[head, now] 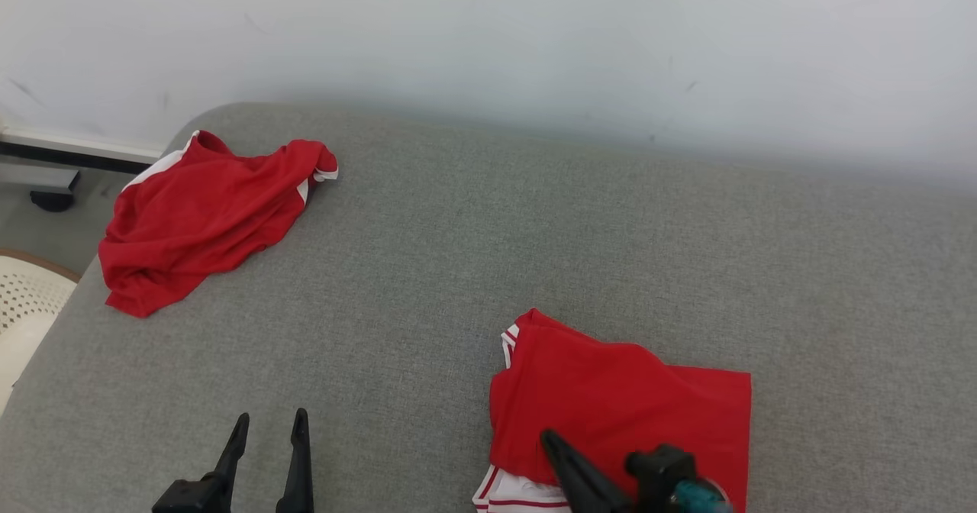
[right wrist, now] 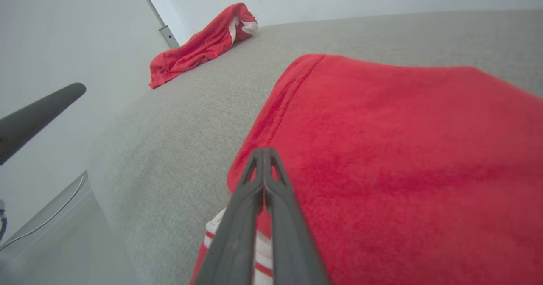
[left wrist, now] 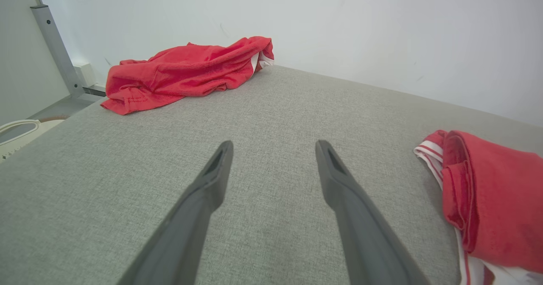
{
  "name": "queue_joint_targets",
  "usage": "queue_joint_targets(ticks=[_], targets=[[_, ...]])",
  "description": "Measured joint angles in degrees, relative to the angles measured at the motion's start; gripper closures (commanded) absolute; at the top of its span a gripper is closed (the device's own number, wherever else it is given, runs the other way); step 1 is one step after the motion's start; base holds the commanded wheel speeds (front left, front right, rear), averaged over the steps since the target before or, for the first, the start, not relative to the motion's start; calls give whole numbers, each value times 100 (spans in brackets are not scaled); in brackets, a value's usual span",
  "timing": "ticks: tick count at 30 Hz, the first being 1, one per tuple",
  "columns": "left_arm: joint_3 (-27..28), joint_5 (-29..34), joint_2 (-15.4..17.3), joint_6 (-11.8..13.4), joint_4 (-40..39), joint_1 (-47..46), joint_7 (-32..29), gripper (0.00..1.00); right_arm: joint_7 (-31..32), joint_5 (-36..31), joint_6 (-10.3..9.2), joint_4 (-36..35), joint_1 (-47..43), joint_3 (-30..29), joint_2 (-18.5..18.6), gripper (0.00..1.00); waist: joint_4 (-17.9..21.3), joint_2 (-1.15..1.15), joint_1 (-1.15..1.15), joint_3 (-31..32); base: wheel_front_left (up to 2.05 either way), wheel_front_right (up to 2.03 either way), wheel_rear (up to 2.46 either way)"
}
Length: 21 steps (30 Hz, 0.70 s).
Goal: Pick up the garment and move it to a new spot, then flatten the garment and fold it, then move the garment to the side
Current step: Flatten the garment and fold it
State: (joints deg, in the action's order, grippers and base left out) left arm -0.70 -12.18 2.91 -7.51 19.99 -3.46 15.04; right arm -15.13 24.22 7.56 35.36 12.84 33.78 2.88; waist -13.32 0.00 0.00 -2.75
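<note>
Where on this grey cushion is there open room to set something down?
Widest bare patch: the middle of the grey cushion, between the crumpled garment far left and the folded garment near right. The far right strip by the wall is bare too. Crowded: the near edge, with the open left gripper and the shut right gripper over that garment.

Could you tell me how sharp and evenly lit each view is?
Head view: soft, even light, grey surface weave crisp. Left wrist view: sharp, wide angle stretching the left gripper. Right wrist view: the close folded garment is in focus, lower-left corner hazy.
</note>
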Motion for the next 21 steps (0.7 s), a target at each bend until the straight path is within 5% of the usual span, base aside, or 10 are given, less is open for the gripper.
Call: queue_joint_targets(ticks=[8, 10, 12, 13, 21], targets=[[74, 68, 0, 0, -111, 125, 0, 0, 0, -321, 0, -991, -310, -1201, 0, 100, 150, 0, -1, 139, 0, 0, 0], [85, 115, -1, 0, -164, 148, 0, 0, -1, -481, 0, -1226, -402, -1581, -1, 76, 210, 0, 0, 163, 0, 0, 0], [112, 153, 0, 0, -201, 235, 0, 0, 0, -706, 0, -1557, -578, -2173, 1, 33, 304, 0, -1, 198, 0, 0, 0], [129, 159, 0, 0, -208, 236, 0, 0, -1, -748, 0, -1655, -633, -2343, 0, 0, 334, 0, 0, 210, 0, 0, 0], [147, 258, 1, 0, -287, 341, 0, 0, -1, -1025, 0, -2288, -1090, -3393, 2, 0, 589, 0, 0, 294, 0, 0, 0]])
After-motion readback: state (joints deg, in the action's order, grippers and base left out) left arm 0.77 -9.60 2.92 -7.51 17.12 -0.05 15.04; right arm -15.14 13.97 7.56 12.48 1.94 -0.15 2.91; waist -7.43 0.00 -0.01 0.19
